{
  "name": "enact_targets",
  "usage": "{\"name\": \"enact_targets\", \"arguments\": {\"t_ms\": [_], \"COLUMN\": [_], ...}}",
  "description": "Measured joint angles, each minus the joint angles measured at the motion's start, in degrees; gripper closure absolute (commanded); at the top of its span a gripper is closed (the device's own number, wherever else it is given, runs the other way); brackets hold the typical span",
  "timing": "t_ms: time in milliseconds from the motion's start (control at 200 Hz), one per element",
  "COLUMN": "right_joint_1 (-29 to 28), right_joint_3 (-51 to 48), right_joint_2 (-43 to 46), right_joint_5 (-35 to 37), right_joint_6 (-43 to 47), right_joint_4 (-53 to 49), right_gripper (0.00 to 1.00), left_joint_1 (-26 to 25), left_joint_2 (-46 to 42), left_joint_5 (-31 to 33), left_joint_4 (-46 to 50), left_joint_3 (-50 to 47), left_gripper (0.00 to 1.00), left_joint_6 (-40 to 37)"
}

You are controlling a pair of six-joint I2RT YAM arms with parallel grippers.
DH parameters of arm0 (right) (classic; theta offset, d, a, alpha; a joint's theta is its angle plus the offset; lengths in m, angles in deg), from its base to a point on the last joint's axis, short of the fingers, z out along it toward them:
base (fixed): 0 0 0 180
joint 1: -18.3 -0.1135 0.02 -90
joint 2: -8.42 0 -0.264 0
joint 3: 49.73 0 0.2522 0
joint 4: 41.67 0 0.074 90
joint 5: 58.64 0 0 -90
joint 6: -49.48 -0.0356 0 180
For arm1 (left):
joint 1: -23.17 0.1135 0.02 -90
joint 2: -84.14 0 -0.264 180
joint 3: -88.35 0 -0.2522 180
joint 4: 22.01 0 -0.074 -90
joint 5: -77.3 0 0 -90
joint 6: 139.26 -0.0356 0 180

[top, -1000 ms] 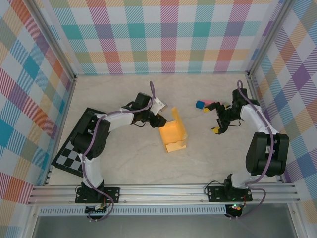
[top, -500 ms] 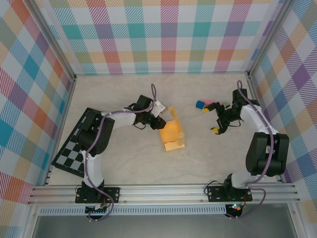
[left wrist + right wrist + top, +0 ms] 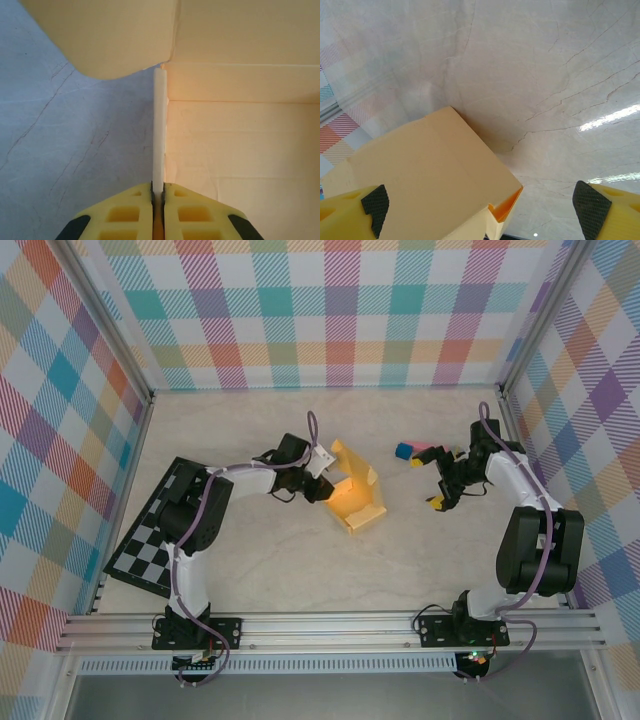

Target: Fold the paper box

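The paper box [image 3: 355,502] is matt yellow-orange card, while the table [image 3: 300,570] looks glossy and marble-veined.

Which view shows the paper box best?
Top external: the whole paper box is in frame, open, with the left gripper at its side. Left wrist gives a close-up of one wall edge pinched between shut fingers; right wrist catches one end.

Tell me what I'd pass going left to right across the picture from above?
checkered board → left hand, pinching the box's edge → paper box → pink stick with a blue end → right hand, open
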Motion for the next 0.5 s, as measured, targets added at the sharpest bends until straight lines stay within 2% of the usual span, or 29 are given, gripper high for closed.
{"name": "enact_targets", "arguments": {"t_ms": [235,290,435,500], "right_joint_1": [0.0,-0.02,-0.02,-0.83], "right_joint_3": [-3.1,-5.18,-9.49,-10.84], "right_joint_2": [0.35,1.05,4.24,5.64], "right_joint_5": [-0.17,-0.28,-0.5,-0.74], "right_joint_6": [-0.72,-1.73,-3.89,-3.85], "right_joint_4": [0.92,1.29,1.99,2.82], "right_gripper": [0.03,0.04,0.15,0.16], "left_joint_1": [-2.64,-3.15,-3.98,-4.35], "left_joint_2": [-5.55,-7.39,-11.32,-12.28], "left_joint_5": [10.08,14.16,26.51,31.52], "left_joint_4": [-4.63,-5.38,-4.87,-3.91], "left_joint_3": [-6.88,-8.81,-11.69,-12.11], "left_gripper": [0.95,0.95,0.96,0.96], "left_joint_6": [4.66,7.06,16.17,20.52]}}
